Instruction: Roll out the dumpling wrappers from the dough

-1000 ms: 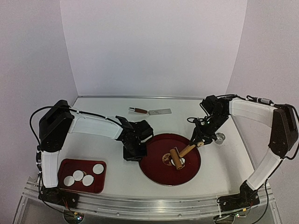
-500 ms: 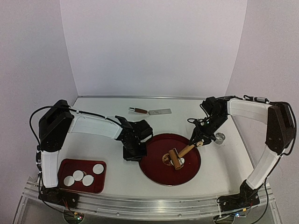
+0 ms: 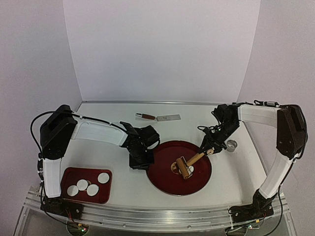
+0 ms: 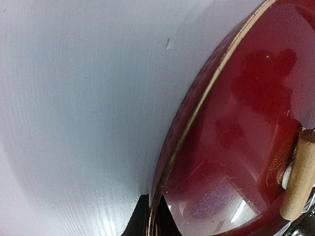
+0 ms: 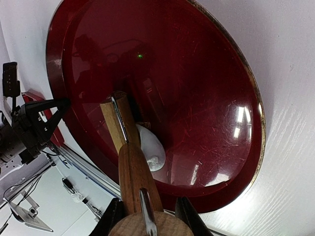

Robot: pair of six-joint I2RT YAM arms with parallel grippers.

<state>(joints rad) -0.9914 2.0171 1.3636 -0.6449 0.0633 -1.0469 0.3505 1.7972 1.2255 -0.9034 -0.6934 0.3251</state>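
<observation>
A wooden roller [image 3: 184,166] lies on the round red plate [image 3: 167,184] over a small white dough piece [image 3: 191,169]. My right gripper [image 3: 210,150] is shut on the roller's handle [image 5: 135,177]. In the right wrist view the dough [image 5: 151,147] pokes out beside the roller head. My left gripper [image 3: 142,160] is shut on the plate's left rim [image 4: 197,113], with one black finger [image 4: 140,219] on each side of it. Several round white dumpling wrappers [image 3: 103,177] lie on a small red tray [image 3: 66,177] at the front left.
A small metal ring [image 3: 231,145] stands on the table right of the plate, close to my right arm. A scraper with a wooden handle [image 3: 157,117] lies at the back centre. White walls enclose the table on three sides.
The roller has shifted slightly left over the dough, and the right arm's elbow has drawn in. The left gripper has stayed on the plate's rim.
</observation>
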